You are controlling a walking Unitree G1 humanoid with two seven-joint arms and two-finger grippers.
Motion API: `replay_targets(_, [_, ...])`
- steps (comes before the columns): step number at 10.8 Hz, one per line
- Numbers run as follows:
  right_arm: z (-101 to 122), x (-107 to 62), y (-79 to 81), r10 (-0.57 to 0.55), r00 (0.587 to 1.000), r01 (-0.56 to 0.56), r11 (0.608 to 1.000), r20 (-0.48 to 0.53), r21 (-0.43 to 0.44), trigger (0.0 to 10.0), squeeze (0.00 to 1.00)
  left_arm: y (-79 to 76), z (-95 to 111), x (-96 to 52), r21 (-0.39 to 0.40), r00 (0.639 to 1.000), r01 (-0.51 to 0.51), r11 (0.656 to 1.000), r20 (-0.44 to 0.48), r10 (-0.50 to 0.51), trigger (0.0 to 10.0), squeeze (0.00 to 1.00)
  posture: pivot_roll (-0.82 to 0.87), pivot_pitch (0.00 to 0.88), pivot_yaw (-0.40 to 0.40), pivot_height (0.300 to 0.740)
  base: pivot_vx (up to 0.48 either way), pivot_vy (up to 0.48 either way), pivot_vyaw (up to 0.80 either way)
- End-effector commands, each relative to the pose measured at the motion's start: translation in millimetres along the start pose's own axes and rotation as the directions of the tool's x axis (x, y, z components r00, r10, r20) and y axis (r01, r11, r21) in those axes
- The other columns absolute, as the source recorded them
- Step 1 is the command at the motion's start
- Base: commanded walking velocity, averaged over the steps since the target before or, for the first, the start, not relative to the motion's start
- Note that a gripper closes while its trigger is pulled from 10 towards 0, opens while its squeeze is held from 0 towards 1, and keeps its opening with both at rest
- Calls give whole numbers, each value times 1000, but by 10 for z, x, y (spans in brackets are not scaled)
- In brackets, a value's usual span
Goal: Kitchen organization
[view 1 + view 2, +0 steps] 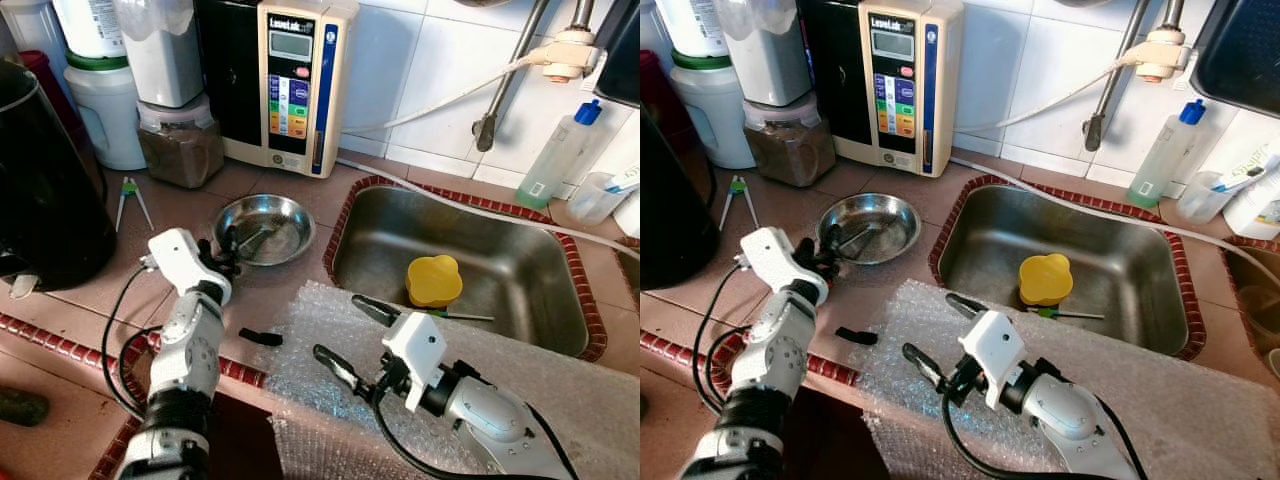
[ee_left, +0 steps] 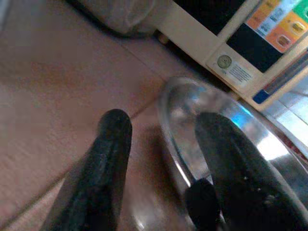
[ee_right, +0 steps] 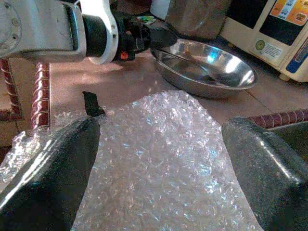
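Left wrist view: the left gripper (image 2: 161, 144) has its fingers apart, straddling the near rim of the bowl (image 2: 226, 125); one finger (image 2: 108, 159) sits outside the rim on the tiled counter (image 2: 62, 82), the other inside, and no squeeze on the rim is visible yet. In the left eye view the same gripper (image 1: 222, 255) meets the bowl (image 1: 265, 228) at its near-left edge, with the water unit (image 1: 290, 80) standing beyond the bowl and the jar (image 1: 180, 145) beyond and to the gripper's left. The right gripper (image 1: 345, 335) hangs over the bubble wrap (image 1: 320, 340) with its fingers spread wide and nothing between them; the sink (image 1: 560, 300) lies ahead and to its right, holding a yellow mold (image 1: 434, 280) and a thin tool with a green tip. A small black piece (image 1: 260, 337) lies on the counter between the two grippers, just off the wrap's edge. Green tongs (image 1: 130, 195) lie to the left of the left gripper. Progress assessment: early. The bowl is not lifted, the wrap is still spread across the counter edge, and the sink items, black piece and tongs remain loose. Picking the black-handled utensil out of the bowl appears to be the step in hand; the remaining items follow.
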State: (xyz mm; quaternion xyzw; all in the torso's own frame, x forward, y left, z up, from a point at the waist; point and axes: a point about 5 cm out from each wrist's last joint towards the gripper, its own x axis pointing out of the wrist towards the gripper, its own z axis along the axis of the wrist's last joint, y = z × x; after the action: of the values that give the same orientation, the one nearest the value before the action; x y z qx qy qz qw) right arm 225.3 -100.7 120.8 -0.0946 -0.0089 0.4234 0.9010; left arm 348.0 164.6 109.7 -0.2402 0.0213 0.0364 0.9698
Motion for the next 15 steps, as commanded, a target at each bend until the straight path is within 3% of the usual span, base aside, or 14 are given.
replay_targets(1, [12,14,-13,-1,1000,1,1000,5,-18,10000,0,10,7,28,8,1000,-20,1000,-7,20,0,0,140,0,-49,740,0,0,0])
replay_targets(8, [12,59,-26,-23,1000,23,999,11,-34,10000,0,9,196,179,8,997,-59,998,50,58,0,0,141,0,-44,740,0,0,0])
replay_targets(10, [23,57,-61,-48,999,49,997,14,-59,10000,0,-147,348,239,56,993,17,998,116,-23,0,0,135,0,-44,740,0,0,0])
replay_targets(11, [27,52,-76,-58,998,59,996,16,-66,10000,0,-276,422,250,123,982,101,987,146,-118,0,0,134,0,-43,740,0,0,0])
replay_targets(13, [75,57,-143,-114,993,118,987,41,-109,10000,0,-533,607,220,280,929,250,927,201,-311,0,0,135,0,-43,740,0,0,0])
replay_targets(15, [220,84,-324,-229,967,245,955,109,-167,10000,0,-794,746,114,407,831,399,822,219,-512,0,0,138,0,-43,740,0,0,0])
